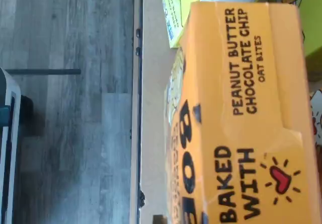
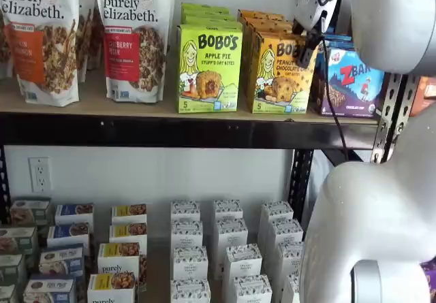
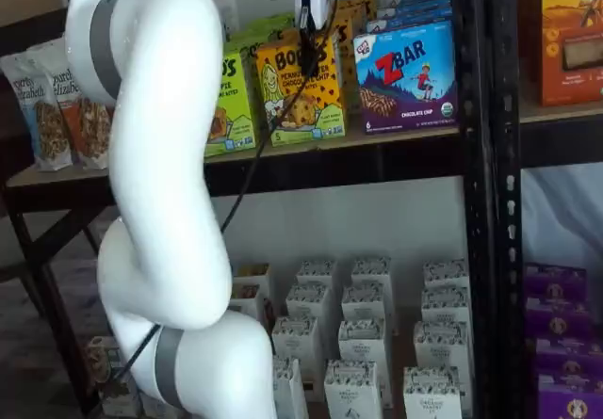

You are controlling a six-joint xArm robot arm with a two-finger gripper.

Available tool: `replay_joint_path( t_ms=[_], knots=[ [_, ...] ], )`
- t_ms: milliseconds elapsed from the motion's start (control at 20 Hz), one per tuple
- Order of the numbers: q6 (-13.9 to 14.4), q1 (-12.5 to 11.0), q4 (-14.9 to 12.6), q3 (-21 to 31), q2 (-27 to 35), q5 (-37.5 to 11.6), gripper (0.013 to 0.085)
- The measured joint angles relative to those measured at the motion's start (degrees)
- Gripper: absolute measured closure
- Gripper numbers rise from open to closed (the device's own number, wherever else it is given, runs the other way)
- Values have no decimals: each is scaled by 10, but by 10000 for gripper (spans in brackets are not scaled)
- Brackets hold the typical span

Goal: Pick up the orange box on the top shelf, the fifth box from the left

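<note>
Orange cardboard filled most of the wrist view: the orange box (image 1: 241, 118) sat right below the camera, its "Peanut Butter Chocolate Chip" panel facing up at it. In both shelf views the same box (image 2: 281, 73) stood upright at the front of the top shelf (image 2: 163, 107), between a lime-green box (image 2: 210, 68) just beside it on one side and a blue snack-bar box (image 2: 351, 78) on the other.

The end effector (image 2: 312, 44) hung straight down onto the box's upper edge, white body above and black fingers reaching to the top of the carton. So the box lay directly beneath and partly between the fingers, with its long axis standing vertical. From the other side, the near finger hung down over the upper part of the box's front face. Whether the fingers were actually clamped on the carton or merely straddling it could not be told; no clear gap showed and no firm contact either.

More orange boxes queued behind the front one, so pulling backward was closed off. My judgement is that free room lay upward and outward, past the shelf's black front rail (image 2: 170, 131), toward the arm. The green neighbour sat close enough that a tilted lift could drag it; the blue box had a little more clearance.
</note>
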Motion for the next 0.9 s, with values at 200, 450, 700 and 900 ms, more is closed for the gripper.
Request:
replay_joint_path(
  t_ms=[200, 450, 700, 900],
  knots=[
    [-1, 0, 2, 8, -5, -10, 410],
    [0, 1, 4, 13, -8, -15, 490],
    [3, 3, -1, 5, -3, -4, 570],
    [3, 3, -1, 0, 0, 3, 570]
  ],
)
